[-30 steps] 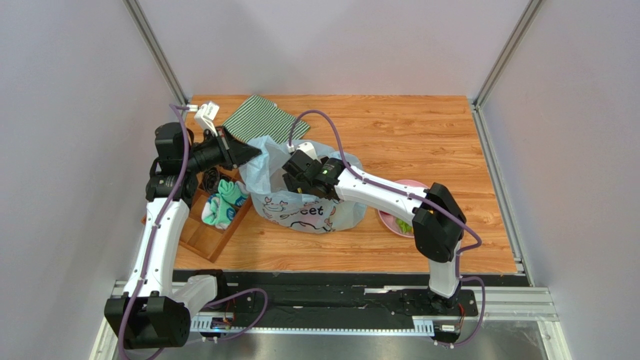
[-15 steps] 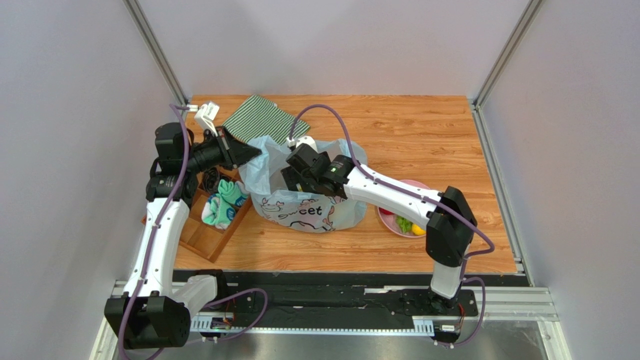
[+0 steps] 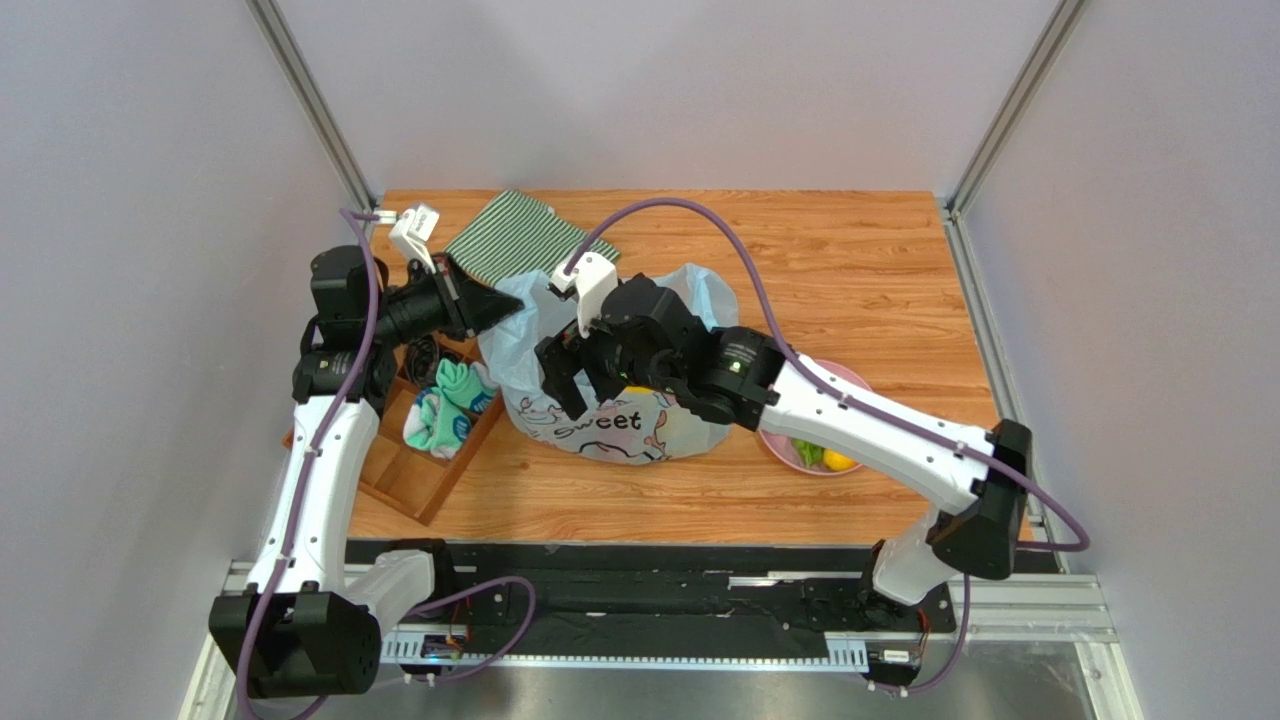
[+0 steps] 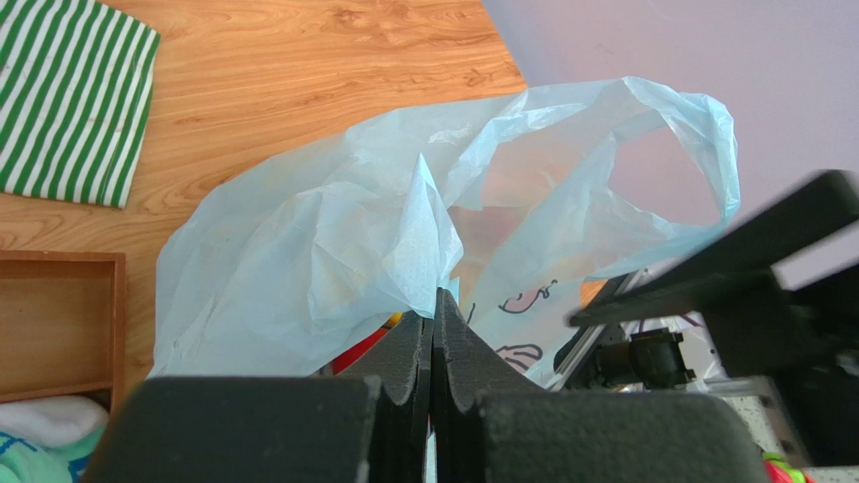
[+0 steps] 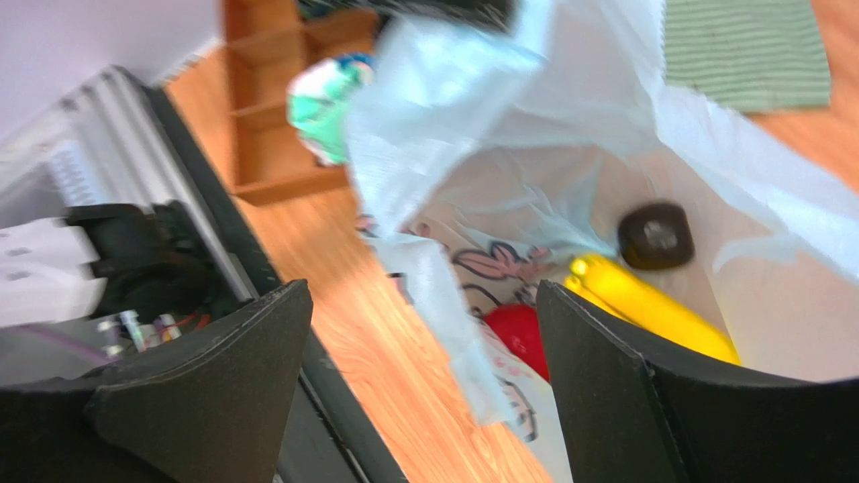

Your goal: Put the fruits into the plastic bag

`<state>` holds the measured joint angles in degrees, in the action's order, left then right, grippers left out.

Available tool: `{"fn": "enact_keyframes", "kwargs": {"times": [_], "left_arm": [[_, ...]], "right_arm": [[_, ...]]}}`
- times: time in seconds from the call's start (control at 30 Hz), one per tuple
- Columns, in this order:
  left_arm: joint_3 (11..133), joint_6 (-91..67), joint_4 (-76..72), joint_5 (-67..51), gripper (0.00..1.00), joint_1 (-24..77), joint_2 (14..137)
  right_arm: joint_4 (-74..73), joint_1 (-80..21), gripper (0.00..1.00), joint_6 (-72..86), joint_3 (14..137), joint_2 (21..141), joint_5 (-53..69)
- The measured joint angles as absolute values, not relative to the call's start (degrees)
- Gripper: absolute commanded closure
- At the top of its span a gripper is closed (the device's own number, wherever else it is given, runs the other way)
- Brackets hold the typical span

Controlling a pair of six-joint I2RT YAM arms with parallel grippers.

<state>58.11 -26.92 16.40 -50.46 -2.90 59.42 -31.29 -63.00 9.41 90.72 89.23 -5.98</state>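
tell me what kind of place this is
Likely a robot lab test cell, not a home: plain grey wall panels in aluminium frame posts, a small wooden tabletop, and two white-and-black robot arms bolted to a black base plate.

A robotics lab test cell is shown: a wood-grain table [image 3: 842, 255] is boxed in by plain grey wall panels [image 3: 676, 90] set betw. aluminium frame posts [image 3: 308, 98]. A left arm [image 3: 323, 450] and a right arm [image 3: 887, 428] (white w/ black joints, purple cables [image 3: 669, 201] left loose) are bolted to a black base rail [image 3: 661, 600] at the near edge, w/ bare sheet metal [image 3: 676, 693] laid in front.
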Motion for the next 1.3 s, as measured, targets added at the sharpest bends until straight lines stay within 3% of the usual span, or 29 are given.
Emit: {"fn": "enact_keyframes", "kwargs": {"times": [0.17,0.37,0.67,1.03,1.3], "left_arm": [[58.11,-26.92,16.40,-50.43,1.00,-2.87,59.42],[58.11,-26.92,16.40,-50.43,1.00,-2.87,59.42],[58.11,-26.92,16.40,-50.43,1.00,-2.90,59.42],[58.11,-26.92,16.40,-50.43,1.00,-2.90,59.42],[58.11,-26.92,16.40,-50.43,1.00,-2.90,59.42]], "right_arm": [[-27.79,-64.82,0.14,7.29,89.82,82.04,-4.80],[-27.62,-63.00,0.14,5.23,89.82,71.02,-13.15],[-32.12,-43.07,0.16,11.27,85.01,60.49,-16.60],[-37.43,-20.12,0.16,18.09,67.72,60.55,-8.19],[-37.30,-17.54,0.21,19.79,58.37,64.53,-6.46]]}}
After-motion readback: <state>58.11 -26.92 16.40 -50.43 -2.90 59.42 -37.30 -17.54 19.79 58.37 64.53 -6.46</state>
